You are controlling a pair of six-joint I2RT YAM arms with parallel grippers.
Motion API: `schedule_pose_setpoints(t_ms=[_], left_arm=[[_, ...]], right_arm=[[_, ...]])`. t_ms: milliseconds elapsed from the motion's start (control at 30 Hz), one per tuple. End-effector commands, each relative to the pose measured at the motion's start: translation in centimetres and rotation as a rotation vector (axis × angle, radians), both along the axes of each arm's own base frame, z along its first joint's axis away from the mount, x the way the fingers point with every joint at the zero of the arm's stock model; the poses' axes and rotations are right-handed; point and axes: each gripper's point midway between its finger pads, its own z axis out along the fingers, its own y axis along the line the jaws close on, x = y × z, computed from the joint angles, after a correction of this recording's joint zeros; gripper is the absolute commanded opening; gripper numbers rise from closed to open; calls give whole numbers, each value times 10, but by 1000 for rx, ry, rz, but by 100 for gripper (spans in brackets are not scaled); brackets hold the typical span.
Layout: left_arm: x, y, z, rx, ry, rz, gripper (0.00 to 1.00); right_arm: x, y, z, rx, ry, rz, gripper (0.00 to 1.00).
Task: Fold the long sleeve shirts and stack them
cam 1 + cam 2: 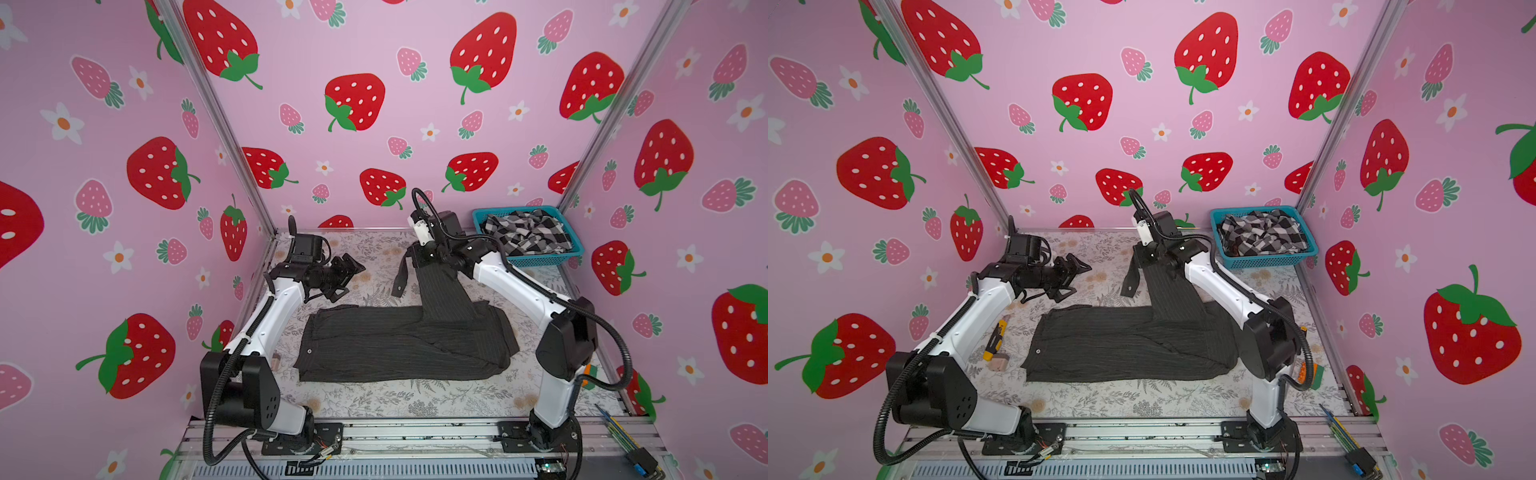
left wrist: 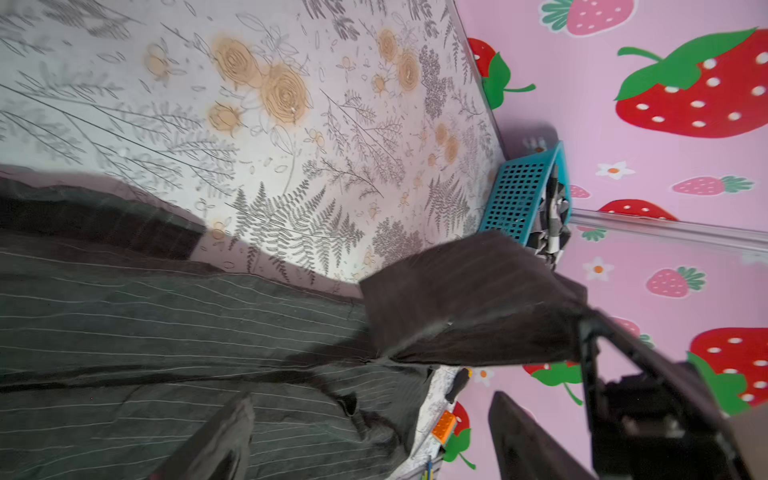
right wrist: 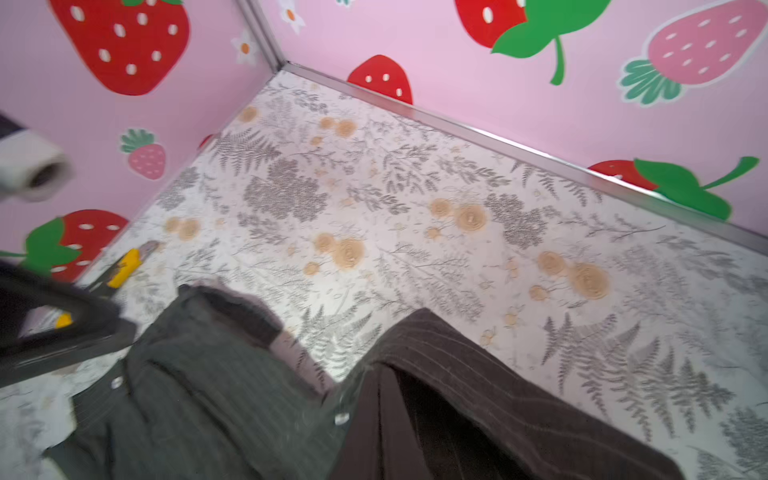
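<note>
Pinstriped shirt (image 1: 399, 345) (image 1: 1125, 349): dark grey, lies flat and partly folded across the middle of the counter, its long side running from the left edge toward the right edge.
Counter (image 1: 374, 399) (image 1: 1100, 399): covered in a floral print; bare along the front edge and behind the shirt.
Sleeve (image 1: 444, 291) (image 1: 1167, 291): lifted off the shirt's right part and pulled up toward the back edge; a loose cuff strip (image 1: 401, 276) hangs down beside it.
Basket (image 1: 540, 261) (image 1: 1266, 262): blue, in the back right corner of the counter, just beside the right arm.
Checked shirt (image 1: 528, 232) (image 1: 1262, 232): black and white, crumpled inside the basket.
Right gripper (image 1: 419, 253) (image 1: 1148, 253): above the back part of the counter, pressed together on the top end of the sleeve, which hangs from it.
Left gripper (image 1: 353, 268) (image 1: 1077, 268): spread wide, holding nothing, in the air above the back left part of the counter, apart from the shirt's back edge.
Knife (image 1: 994, 338): yellow and black, near the left edge beside the shirt; the left arm hides it in a top view.
Block (image 1: 998, 364): small, pinkish, just in front of the knife.
Hidden: the right gripper's fingertips are covered by its own body and by cloth in both top views; the right wrist view shows the shirt (image 3: 478, 395), the counter and the walls.
Left wrist view: two dark fingers (image 2: 519, 436) stand wide apart over the shirt (image 2: 166, 332), blurred.
</note>
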Motion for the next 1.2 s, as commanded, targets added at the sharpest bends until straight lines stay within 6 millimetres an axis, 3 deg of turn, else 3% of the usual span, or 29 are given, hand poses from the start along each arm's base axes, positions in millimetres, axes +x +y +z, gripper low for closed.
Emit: schedule_pose_setpoints(t_ms=[0,167,333,433,733,967,1167], left_arm=[[7,-35,-2,-153,36,-12,93],[-15,-87,-24,-235,174,-28,96],[-54,-116,-49,-248,294,2,100],[-60,-111,-63,-218,329,39,99],[-31,-99,-68,-209,329,138,99],[-37,-105,-84,-209,400,158,100],[-34,-103,-99,-225,422,197,83]], right_arm=[[-21,1,-35,29,96,-22,0],[-37,-5,-52,58,140,-72,0],[-39,-12,-65,47,155,-107,0],[-41,-16,-64,60,154,-120,0],[-56,-23,-57,121,147,-121,0],[-61,-28,-59,144,147,-126,0],[-65,-29,-58,158,143,-121,0]])
